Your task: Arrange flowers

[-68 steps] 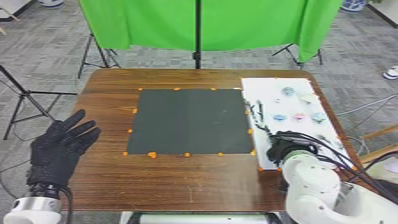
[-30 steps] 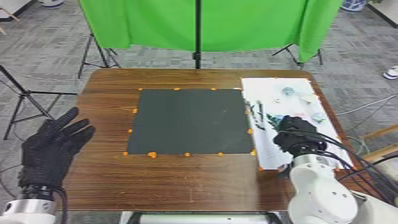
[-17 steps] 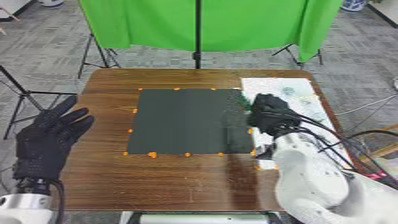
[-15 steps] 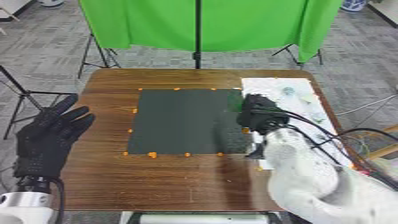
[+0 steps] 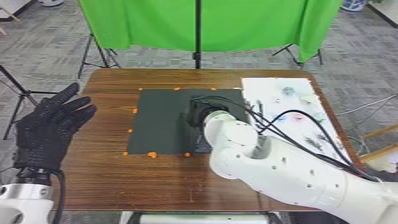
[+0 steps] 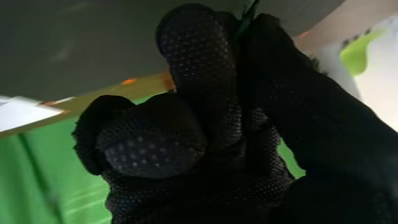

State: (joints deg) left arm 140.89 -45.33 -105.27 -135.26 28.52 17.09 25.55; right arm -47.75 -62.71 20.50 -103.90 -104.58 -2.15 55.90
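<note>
My right robot hand (image 5: 207, 106) hangs over the dark mat (image 5: 160, 122) on the worktop (image 5: 169, 180), thumb and fingers clamped on a thin green stem (image 6: 250, 14) whose end pokes out past the fingertips. My left robot hand (image 5: 51, 127) is well off to its left, fingers apart and holding nothing. The step looks to be setting the stem down on the mat beneath my right robot hand. To do it well, I would line the stem up first, come down slowly until it touches, then part thumb and fingers before rising, so the glove does not snag it and drag it askew. A light pinch should do, since so thin a piece could bend or twist.

The count: two robot hands, one stem in my grip, one dark mat, and one white board (image 5: 266, 86) to the right of my right robot hand. On that board, on the same side, I make out one pink flower (image 5: 297, 117) and, farther forward, one blue-green flower (image 5: 288, 91). Some dark stems (image 5: 258, 107) lie on its near side, too merged for me to number, and the paler pieces I cannot count surely
</note>
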